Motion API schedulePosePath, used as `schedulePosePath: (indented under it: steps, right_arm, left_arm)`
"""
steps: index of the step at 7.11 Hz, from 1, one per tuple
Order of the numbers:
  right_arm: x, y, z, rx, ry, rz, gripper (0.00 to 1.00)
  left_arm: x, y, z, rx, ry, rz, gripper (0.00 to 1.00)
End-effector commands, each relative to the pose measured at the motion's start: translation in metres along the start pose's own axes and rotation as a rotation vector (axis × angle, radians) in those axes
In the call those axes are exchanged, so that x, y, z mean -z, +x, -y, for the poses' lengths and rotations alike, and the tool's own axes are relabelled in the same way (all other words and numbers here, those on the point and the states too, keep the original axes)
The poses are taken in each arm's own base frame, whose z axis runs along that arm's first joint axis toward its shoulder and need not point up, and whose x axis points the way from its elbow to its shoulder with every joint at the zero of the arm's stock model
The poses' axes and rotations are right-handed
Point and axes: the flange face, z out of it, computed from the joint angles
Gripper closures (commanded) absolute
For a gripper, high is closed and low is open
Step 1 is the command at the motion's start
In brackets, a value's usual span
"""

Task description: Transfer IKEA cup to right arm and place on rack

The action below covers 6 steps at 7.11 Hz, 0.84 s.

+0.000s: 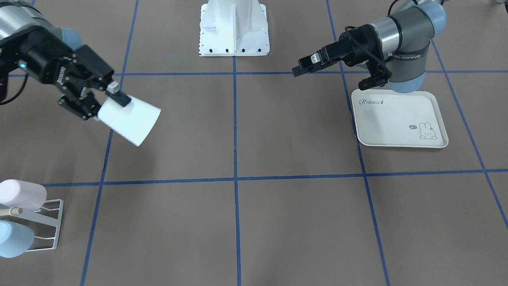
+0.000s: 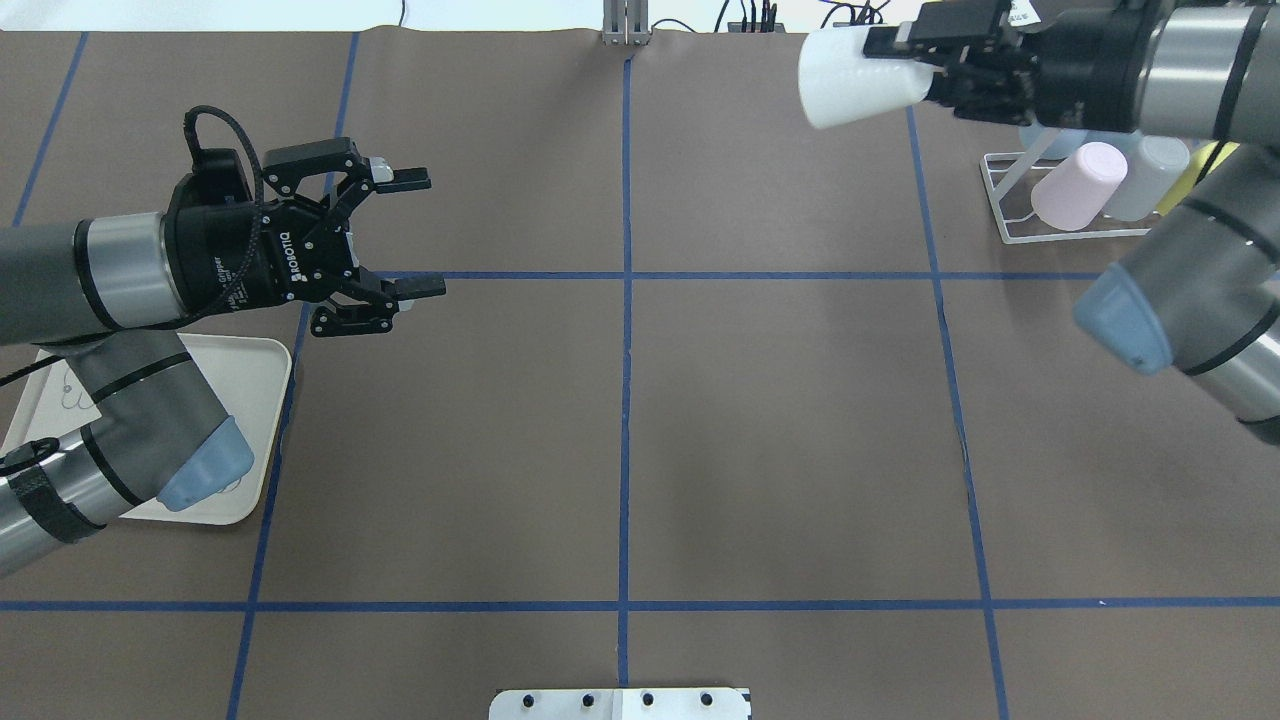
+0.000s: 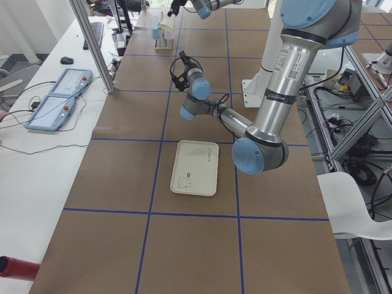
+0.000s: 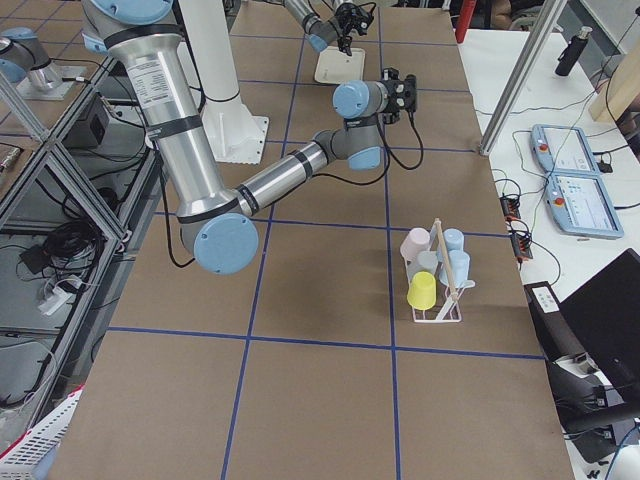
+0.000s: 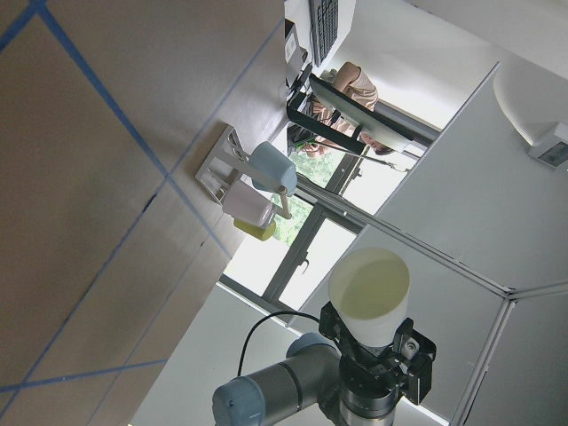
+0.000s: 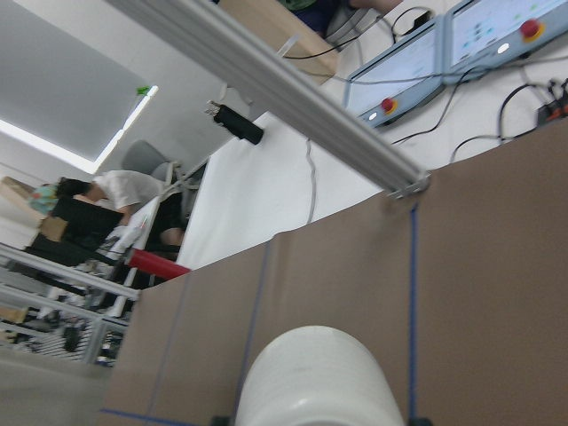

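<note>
Counter (image 2: 780, 450): brown-papered, blue tape grid (image 2: 625, 400).
Room: pendants (image 3: 66, 82) on side desk (image 3: 37, 165).
Right jaws: pinching cup (image 2: 860, 78); rack (image 2: 996, 200) at 4 o'clock.
Left jaws: spread.

Pink cup (image 1: 22, 193) and blue cup (image 1: 14, 238) crowd the rack (image 1: 58, 226).

Bright, even light from above; only soft, faint shadows on the brown worktop (image 1: 278, 131). Crisp in both fixed table views except for the motion-blurred right arm. White cup (image 1: 129, 119) close to blown out. Strong backlight from the window (image 5: 306, 244) behind the rack (image 5: 232, 173) in the left wrist view. Cup out of focus close up in the right wrist view, ceiling light strip (image 6: 71, 142) overexposed.
</note>
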Motion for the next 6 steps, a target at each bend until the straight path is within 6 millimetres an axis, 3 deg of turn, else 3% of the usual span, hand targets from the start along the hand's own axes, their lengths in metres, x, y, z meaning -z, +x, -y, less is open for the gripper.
schedulePosePath:
  steps: [1, 3, 4, 5, 6]
  right_arm:
    - [0.069, 0.059, 0.103, 0.17, 0.031, -0.351, 0.78]
    - [0.102, 0.131, 0.173, 0.375, -0.076, -0.605, 0.78]
    - [0.101, 0.162, 0.212, 0.374, -0.108, -0.668, 0.78]
    - [0.085, 0.192, 0.256, 0.343, -0.142, -0.717, 0.78]
    - [0.079, 0.228, 0.278, 0.336, -0.197, -0.757, 0.86]
  left_arm:
    - [-0.007, -0.004, 0.019, -0.069, 0.094, 0.076, 0.0]
    - [-0.008, -0.006, 0.022, -0.069, 0.106, 0.083, 0.0]
    - [-0.008, -0.009, 0.026, -0.066, 0.115, 0.089, 0.0]
    - [-0.008, -0.012, 0.03, -0.063, 0.121, 0.095, 0.0]
    - [-0.008, -0.015, 0.031, -0.059, 0.124, 0.1, 0.0]
